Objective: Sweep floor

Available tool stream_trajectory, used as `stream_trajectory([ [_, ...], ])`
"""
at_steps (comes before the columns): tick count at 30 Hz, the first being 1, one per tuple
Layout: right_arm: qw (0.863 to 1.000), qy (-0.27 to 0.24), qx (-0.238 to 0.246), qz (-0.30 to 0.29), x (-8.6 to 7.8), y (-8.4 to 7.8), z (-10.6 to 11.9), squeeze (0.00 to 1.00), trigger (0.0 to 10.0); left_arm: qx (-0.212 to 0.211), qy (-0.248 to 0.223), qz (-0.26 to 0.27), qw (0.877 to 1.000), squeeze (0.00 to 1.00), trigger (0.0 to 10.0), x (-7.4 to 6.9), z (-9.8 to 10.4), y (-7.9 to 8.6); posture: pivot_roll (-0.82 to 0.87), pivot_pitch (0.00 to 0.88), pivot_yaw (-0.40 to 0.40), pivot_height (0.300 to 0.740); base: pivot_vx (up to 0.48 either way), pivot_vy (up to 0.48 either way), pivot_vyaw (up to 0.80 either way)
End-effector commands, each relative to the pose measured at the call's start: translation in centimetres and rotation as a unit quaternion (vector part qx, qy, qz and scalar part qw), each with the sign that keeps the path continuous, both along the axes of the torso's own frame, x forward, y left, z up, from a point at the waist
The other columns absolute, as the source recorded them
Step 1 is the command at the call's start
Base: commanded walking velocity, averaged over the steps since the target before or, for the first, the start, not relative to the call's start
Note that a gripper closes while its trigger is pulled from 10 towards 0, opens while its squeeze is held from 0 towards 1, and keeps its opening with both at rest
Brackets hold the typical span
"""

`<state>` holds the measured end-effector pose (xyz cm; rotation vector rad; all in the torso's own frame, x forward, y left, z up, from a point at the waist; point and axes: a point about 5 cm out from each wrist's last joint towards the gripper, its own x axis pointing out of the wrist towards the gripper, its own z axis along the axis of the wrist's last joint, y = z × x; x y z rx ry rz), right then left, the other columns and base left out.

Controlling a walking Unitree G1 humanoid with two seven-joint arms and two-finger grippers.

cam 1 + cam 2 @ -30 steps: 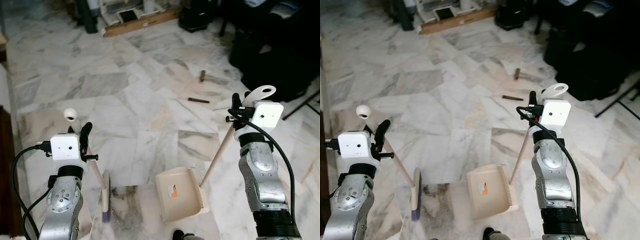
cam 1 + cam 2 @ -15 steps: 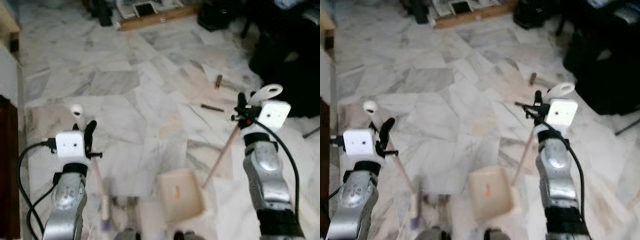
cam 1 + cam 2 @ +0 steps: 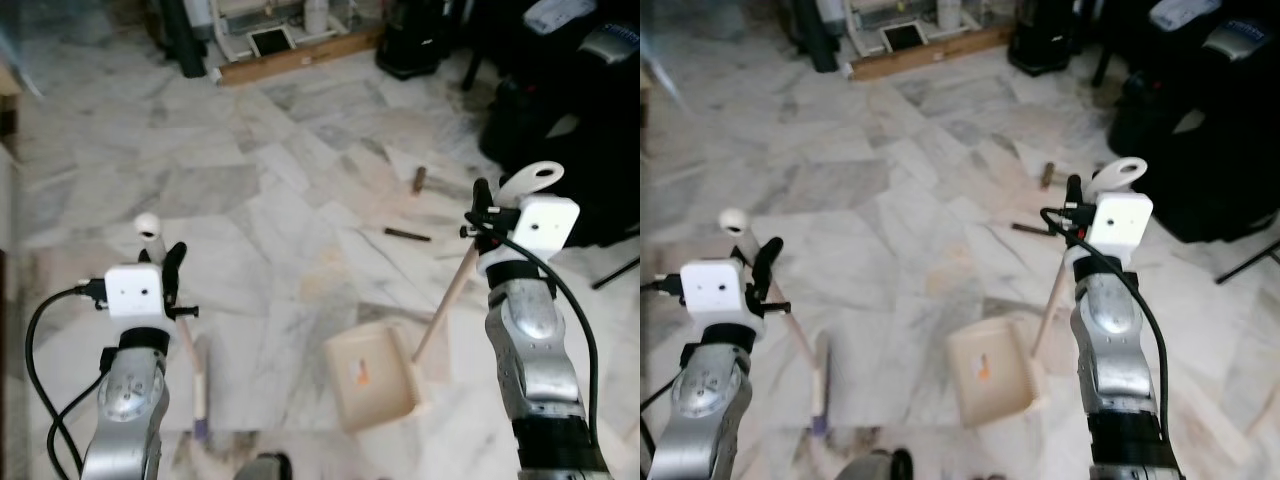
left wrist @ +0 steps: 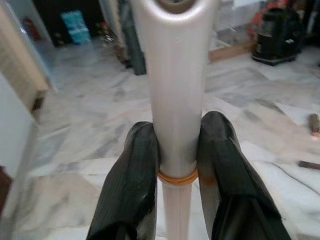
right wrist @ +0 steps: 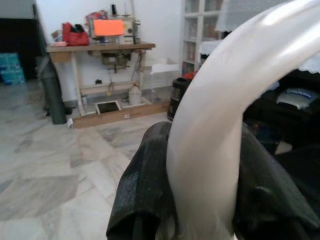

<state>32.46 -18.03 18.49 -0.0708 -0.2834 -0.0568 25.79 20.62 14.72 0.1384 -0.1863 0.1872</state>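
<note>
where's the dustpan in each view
Left eye view: the cream dustpan lies on the floor low and right of centre, its handle rising to the right hand.
Right eye view: low centre, beside the right arm.
Left wrist view: not in it.
Right wrist view: just its pale handle top, clamped between the fingers.
Shared landmark: the dark stick on the marble, beyond the dustpan.

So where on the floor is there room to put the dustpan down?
The widest bare marble runs from the broom head and dustpan up to the wooden plank. It is crowded on the right: two small brown sticks lie near the dark furniture. Each claw, left and right, holds a handle.
</note>
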Motion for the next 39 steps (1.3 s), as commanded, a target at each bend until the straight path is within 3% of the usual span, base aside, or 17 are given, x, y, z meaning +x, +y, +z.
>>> stream_trajectory([
  [1, 1.0, -0.019, 0.022, 0.002, -0.11, -0.04, 0.73, 0.0, 10.0, 0.01, -0.021, 0.0, 1.0, 0.0, 10.0, -0.07, 0.88, -0.15, -0.05, 0.212, 0.011, 0.74, 0.334, 0.0, 0.0],
  [39, 0.999, -0.026, 0.013, 0.016, 0.17, 0.35, 1.24, 0.0, 10.0, 0.007, -0.02, -0.002, 1.0, 0.0, 10.0, 0.32, 0.94, -0.32, -0.07, 0.246, 0.017, 0.74, 0.334, 0.0, 0.0],
])
